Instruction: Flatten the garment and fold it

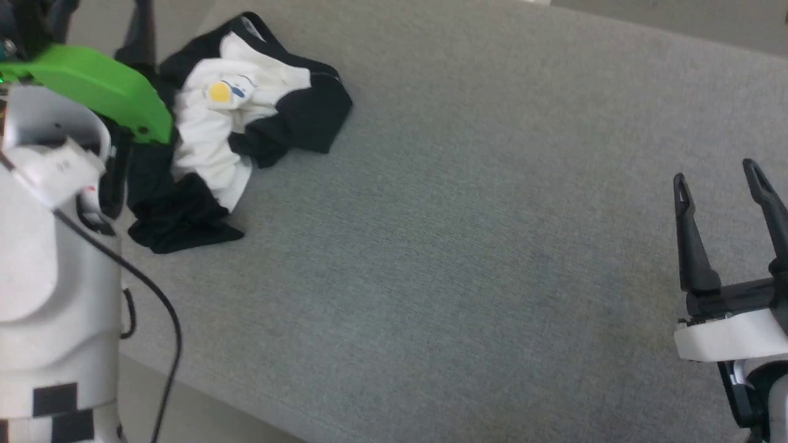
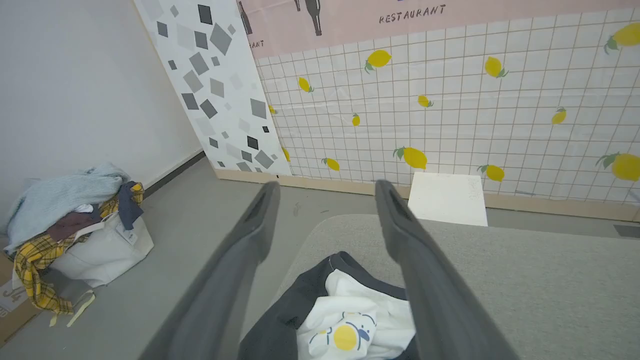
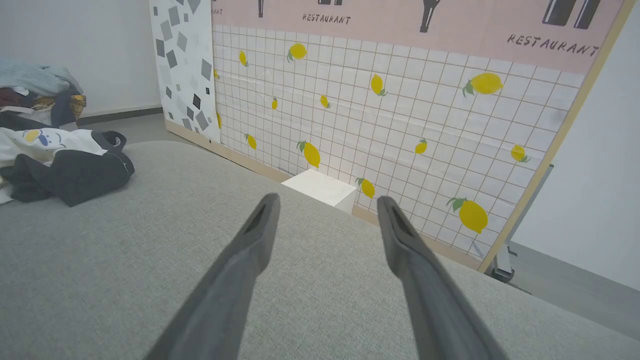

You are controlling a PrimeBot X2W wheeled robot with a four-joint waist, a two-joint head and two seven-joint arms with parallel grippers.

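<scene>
Left jaws hang wide open over the garment (image 1: 212, 132), crumpled at the far left corner of the grey table (image 1: 462, 246), right jaws open too and well apart, and that cloth looks soft, light, floppy, probably best pinched at a loose black edge.

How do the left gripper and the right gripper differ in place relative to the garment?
The left gripper hangs over the crumpled garment; the right gripper is far from it, over bare grey surface. The left gripper is at the surface's far left end; the right gripper is toward its near right. Both are open and hold nothing.
</scene>
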